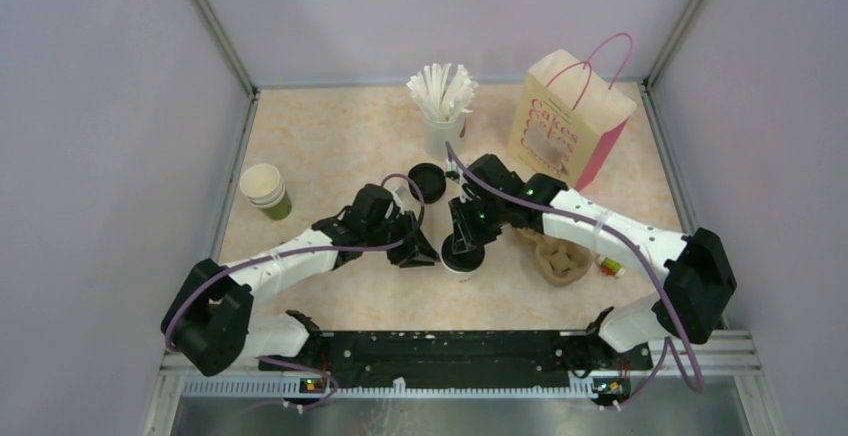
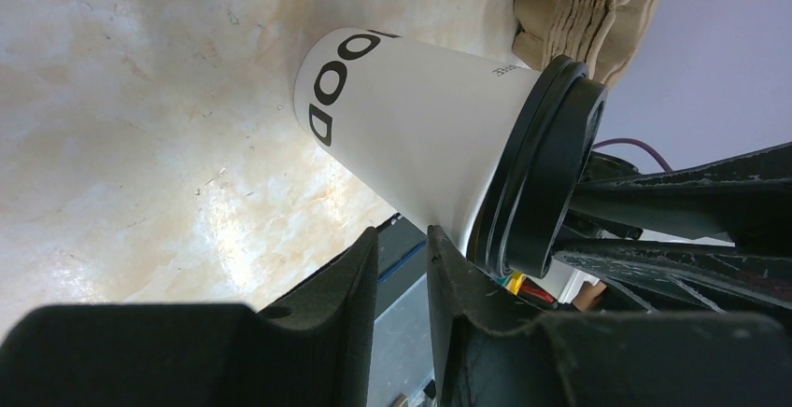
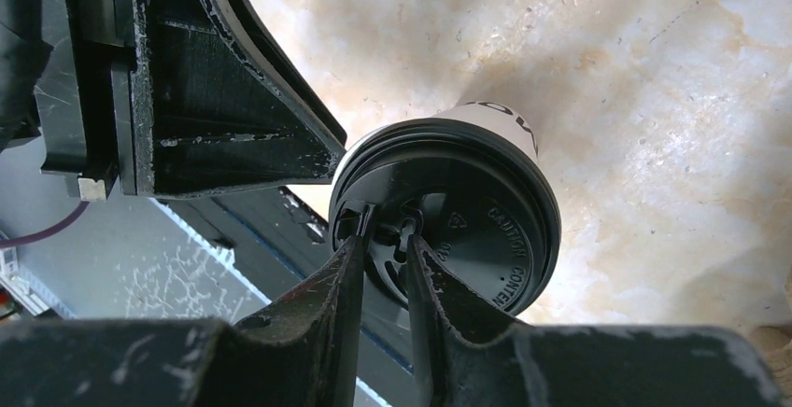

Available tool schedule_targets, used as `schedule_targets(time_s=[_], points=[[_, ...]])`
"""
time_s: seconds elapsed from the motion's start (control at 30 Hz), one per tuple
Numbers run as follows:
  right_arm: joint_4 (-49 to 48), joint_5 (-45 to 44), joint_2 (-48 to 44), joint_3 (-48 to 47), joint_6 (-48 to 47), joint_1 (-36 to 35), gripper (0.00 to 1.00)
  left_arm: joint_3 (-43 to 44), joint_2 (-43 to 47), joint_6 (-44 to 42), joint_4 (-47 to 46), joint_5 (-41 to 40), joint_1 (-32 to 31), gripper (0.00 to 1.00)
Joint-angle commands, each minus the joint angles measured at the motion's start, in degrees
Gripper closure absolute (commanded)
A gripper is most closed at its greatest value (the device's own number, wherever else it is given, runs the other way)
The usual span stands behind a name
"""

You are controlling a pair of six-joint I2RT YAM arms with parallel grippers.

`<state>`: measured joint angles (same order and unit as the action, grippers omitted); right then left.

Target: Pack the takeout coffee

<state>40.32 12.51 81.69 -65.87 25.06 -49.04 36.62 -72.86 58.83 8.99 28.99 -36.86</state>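
Two grippers at one coffee
Coffee (image 1: 463,268) stands upright just beside the carrier (image 1: 560,259); right gripper (image 3: 385,237) is parted over its lid, empty; left gripper (image 2: 403,239), opposite the carrier, is narrowly parted, empty.

The place is a robotics lab test cell: plain walls (image 1: 100,126) and metal frame posts (image 1: 212,21) enclose a marble-look tabletop (image 1: 330,146) carrying a straw cup (image 1: 441,131), paper bag (image 1: 570,121) and cup stack (image 1: 265,191), with left arm (image 1: 285,264) and right arm (image 1: 610,228) bolted to a base rail (image 1: 450,348).
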Motion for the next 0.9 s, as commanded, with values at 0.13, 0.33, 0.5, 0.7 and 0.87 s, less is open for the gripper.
schedule_targets(time_s=[0.13, 0.33, 0.5, 0.7, 0.87], points=[[-2.1, 1.7, 0.6, -2.2, 0.6, -1.5, 0.75, 0.9, -0.6, 0.1, -2.8, 0.4, -0.4, 0.69], [-3.0, 2.5, 0.4, -1.2, 1.4, -1.9, 0.75, 1.1, -0.7, 0.1, -2.9, 0.2, -0.5, 0.69], [-2.2, 0.7, 0.1, -1.1, 1.2, -1.9, 0.75, 1.2, -0.1, -0.1, -1.4, -0.6, -0.5, 0.68], [0.4, -0.4, -0.7, -5.4, 1.2, -1.9, 0.75, 4.1, 3.7, -1.0, 6.6, -3.6, -0.4, 0.58], [0.2, -0.7, -1.9, -6.2, 1.9, -1.8, 0.75, 6.6, 7.3, -1.6, 9.9, -6.6, -0.5, 0.48]])
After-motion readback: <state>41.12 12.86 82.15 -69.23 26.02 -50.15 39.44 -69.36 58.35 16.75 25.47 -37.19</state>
